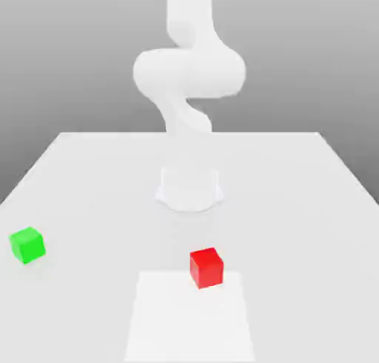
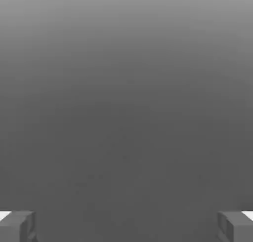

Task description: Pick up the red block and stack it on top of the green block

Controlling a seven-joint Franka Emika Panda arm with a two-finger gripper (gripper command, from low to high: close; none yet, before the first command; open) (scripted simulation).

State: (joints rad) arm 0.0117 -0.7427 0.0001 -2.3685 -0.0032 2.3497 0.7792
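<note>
1 red block (image 1: 206, 268) lies apart from the open pincer (image 2: 126, 227).

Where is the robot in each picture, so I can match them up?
Exterior view: its white arm rises from the table in the middle, beyond the red block.
Hand view: its two jaws, wide apart, reach in at two corners.
Shared landmark: the plain grey backdrop, behind the arm in one and, it seems, beyond the jaws in the other.
</note>
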